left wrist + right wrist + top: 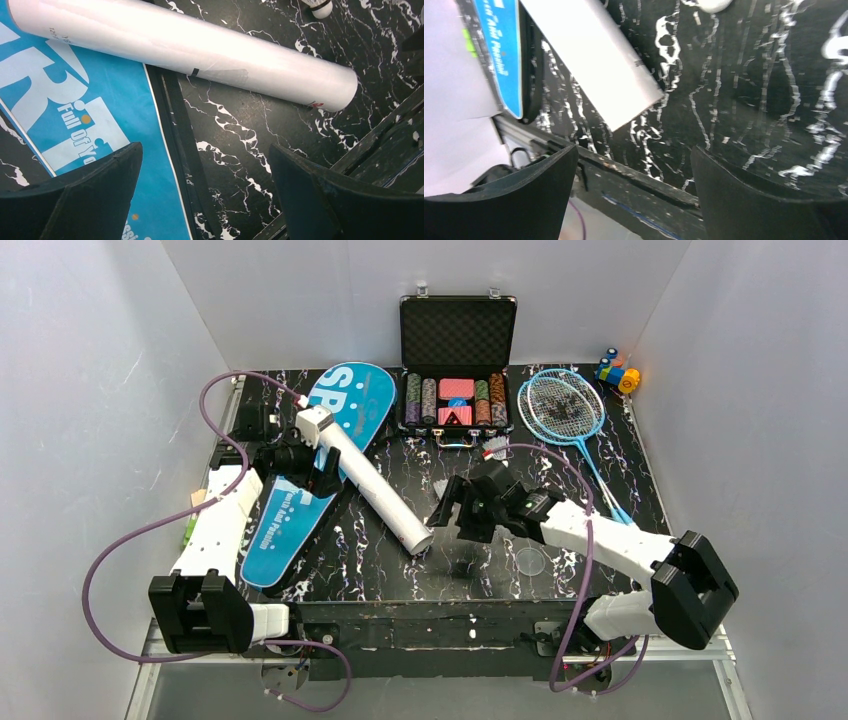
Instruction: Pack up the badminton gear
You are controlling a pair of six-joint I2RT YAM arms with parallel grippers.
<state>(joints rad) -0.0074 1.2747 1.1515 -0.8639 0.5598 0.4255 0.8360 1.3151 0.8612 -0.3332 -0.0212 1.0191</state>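
Note:
The long white tube lies slanted on the table, its far end on the blue "SPORT" bag. My left gripper is open and empty above the bag's right edge, beside the tube. In the left wrist view the tube lies beyond the open gripper and the bag is on the left. My right gripper is open and empty, just right of the tube's near end. Two light-blue rackets lie at the back right. A white shuttlecock sits by the case.
An open black case of poker chips stands at the back middle. Colourful toy blocks sit at the back right corner. A clear round lid lies near the front edge. White walls close in on three sides.

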